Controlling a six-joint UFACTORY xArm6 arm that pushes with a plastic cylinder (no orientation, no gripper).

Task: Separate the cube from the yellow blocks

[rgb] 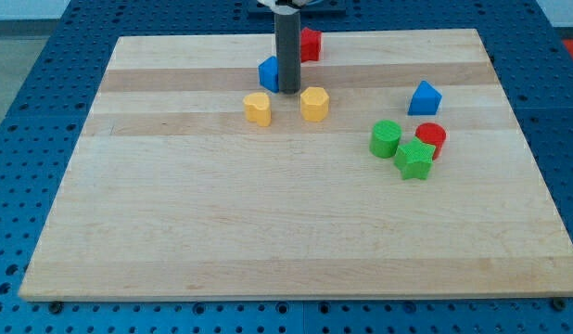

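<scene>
Blue cube [268, 73]: small, rigid, probably light and easily slid, touching my tip [289, 91] on its left, two yellow blocks [258, 109] [314, 104] just below; no gripper, push its lower face upward.

text: none legible | labels: none | numbers: none | signs: none

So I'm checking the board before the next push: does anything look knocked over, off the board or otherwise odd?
Nothing stands out. Every block sits flat on the wooden board, none over an edge. My tip is beside the blue cube, just above the yellow blocks. The green and red blocks at the view's right sit bunched close together.
</scene>
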